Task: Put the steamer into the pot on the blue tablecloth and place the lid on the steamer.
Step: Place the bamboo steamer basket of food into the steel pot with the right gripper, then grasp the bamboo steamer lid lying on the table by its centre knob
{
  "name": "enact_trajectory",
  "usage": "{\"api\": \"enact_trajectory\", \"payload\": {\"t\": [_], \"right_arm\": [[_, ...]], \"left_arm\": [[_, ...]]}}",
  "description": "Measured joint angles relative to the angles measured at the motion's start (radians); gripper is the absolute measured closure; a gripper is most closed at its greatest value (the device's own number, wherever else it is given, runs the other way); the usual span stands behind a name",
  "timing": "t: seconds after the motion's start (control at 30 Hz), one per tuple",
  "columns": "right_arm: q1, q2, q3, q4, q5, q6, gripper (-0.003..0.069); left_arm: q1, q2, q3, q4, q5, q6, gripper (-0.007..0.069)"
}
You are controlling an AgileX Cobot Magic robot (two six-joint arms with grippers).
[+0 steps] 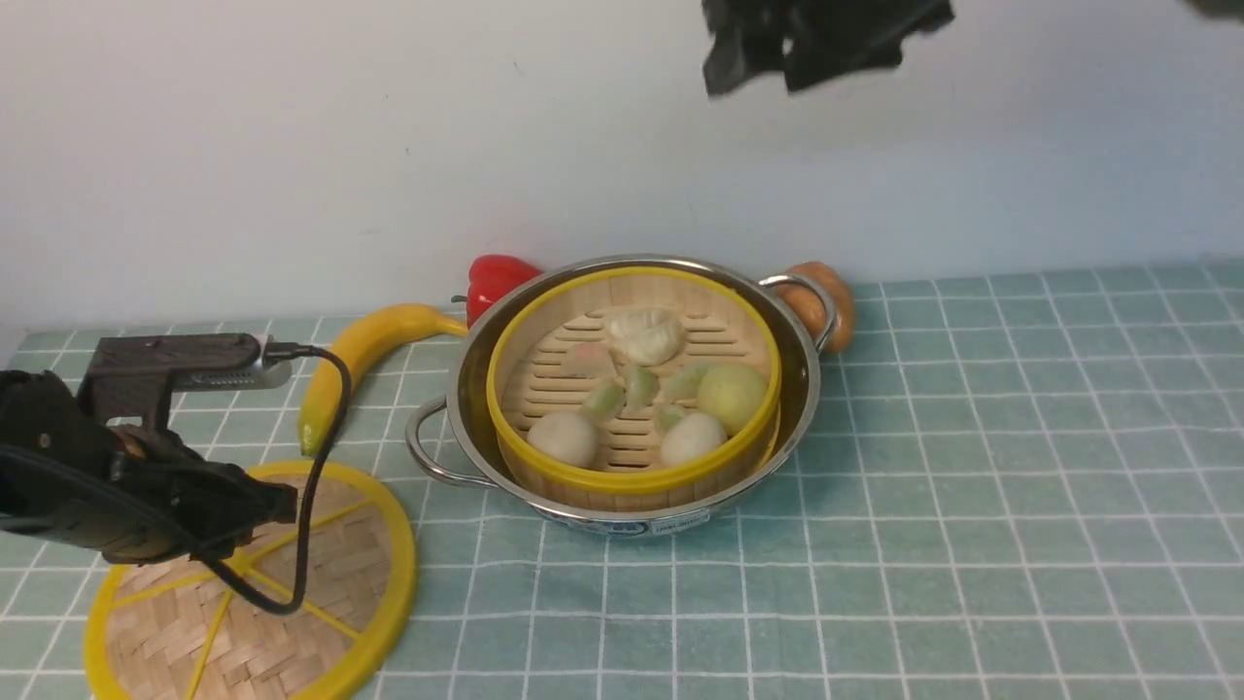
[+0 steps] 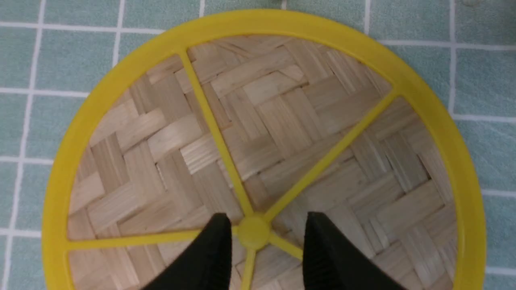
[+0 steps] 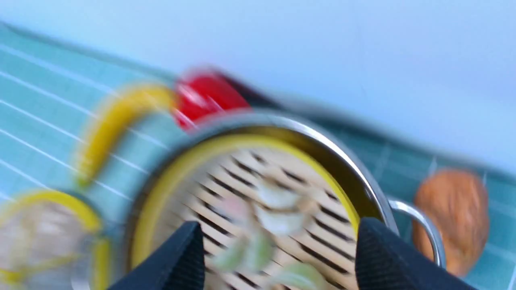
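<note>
A yellow-rimmed bamboo steamer (image 1: 554, 374) sits in the shiny steel pot (image 1: 799, 389). Left of the pot, the left tool (image 2: 267, 217) hangs over the flat woven lid (image 2: 282, 121), its tips apart. High above the pot, the right tool (image 3: 278, 223) gapes wide and holds nothing.

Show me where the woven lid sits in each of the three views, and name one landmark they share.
Front view: the lid lies at lower left, partly behind the left arm.
Left wrist view: the lid fills almost the whole picture.
Right wrist view: blurred, the lid is cut by the picture's edge, near the banana and the pot.
Shared landmark: the white-gridded blue tablecloth.
</note>
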Motion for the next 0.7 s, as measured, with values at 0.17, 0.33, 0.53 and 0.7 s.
{"api": "enact_trajectory", "payload": {"t": [0.17, 0.33, 0.53, 0.7], "right_arm": [[0.000, -0.248, 0.000, 0.032, -0.001, -0.039, 0.0171], [0.000, -0.427, -0.002, 0.030, -0.001, -0.059, 0.0171], [0.000, -0.609, -0.004, 0.002, -0.001, -0.063, 0.0171], [0.000, -0.716, 0.043, -0.017, -0.001, -0.063, 0.0171]], "left_arm": [[0.000, 0.091, -0.078, 0.000, 0.006, 0.000, 0.0381], [0.000, 0.119, -0.109, -0.001, 0.060, 0.000, 0.0381], [0.000, 0.120, -0.113, 0.005, 0.132, 0.000, 0.0381], [0.000, 0.120, -0.113, 0.014, 0.131, -0.008, 0.0381]]}}
